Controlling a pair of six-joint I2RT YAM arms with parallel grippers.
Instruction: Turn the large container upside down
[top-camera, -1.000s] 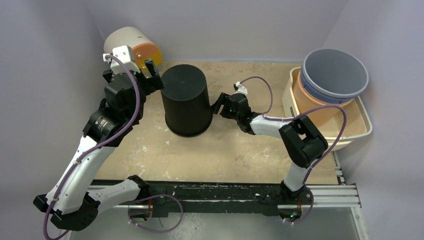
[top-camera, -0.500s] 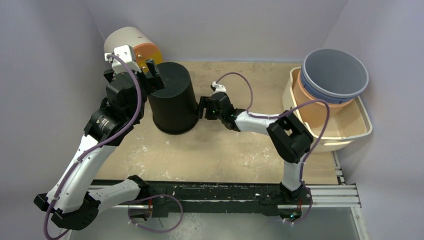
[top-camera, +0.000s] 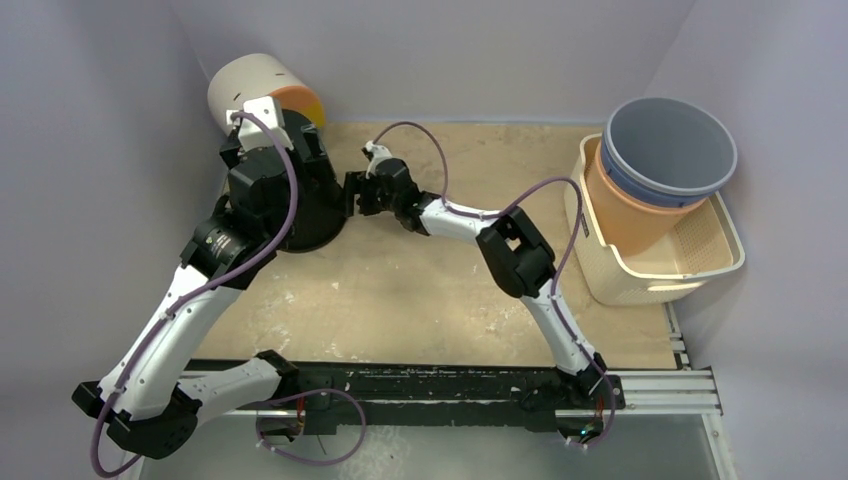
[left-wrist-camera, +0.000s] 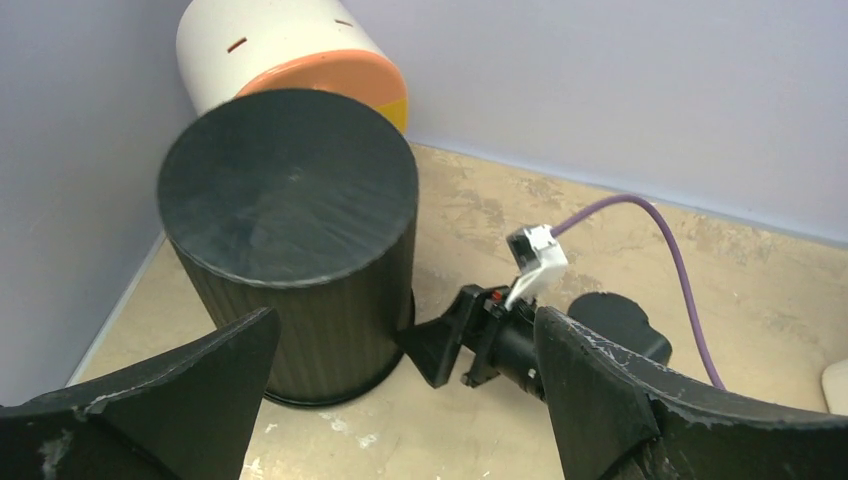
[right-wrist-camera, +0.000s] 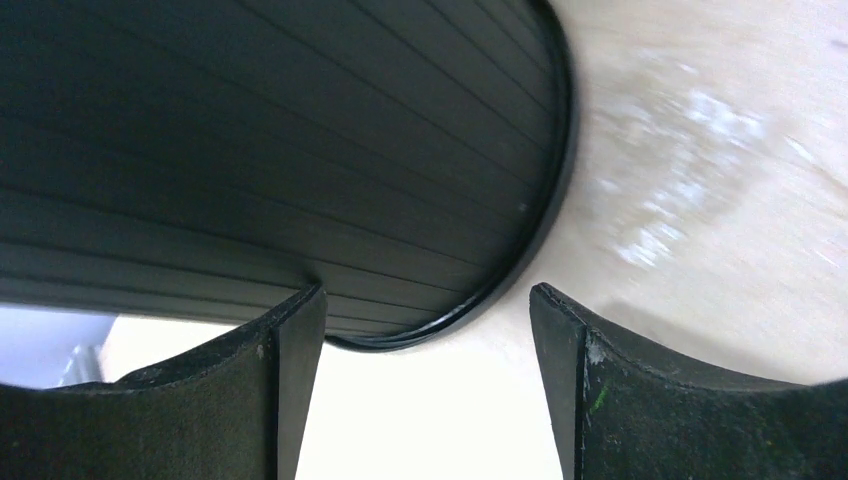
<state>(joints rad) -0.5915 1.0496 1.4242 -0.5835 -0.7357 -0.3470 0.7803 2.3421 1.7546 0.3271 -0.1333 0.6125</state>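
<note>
The large container (top-camera: 318, 215) is a black ribbed bin standing with its closed base up and its rim on the table, at the back left. In the left wrist view the large container (left-wrist-camera: 288, 180) sits ahead of my left gripper (left-wrist-camera: 405, 320), which hangs open above and in front of it with nothing between its fingers. My right gripper (top-camera: 352, 197) is open at the bin's lower right side. In the right wrist view one finger (right-wrist-camera: 270, 370) lies against the ribbed wall of the large container (right-wrist-camera: 300, 130), just above the rim. My left arm hides much of the bin from above.
A white and orange drum (top-camera: 262, 85) lies on its side in the back left corner, right behind the bin. At the far right a blue tub (top-camera: 668, 150) is stacked in an orange one (top-camera: 625, 210) inside a cream basket (top-camera: 700, 265). Walls close in on the left and back.
My right gripper has slid the black bin leftward and back toward the corner drum. The left gripper has ended up over the bin instead of beside it.
</note>
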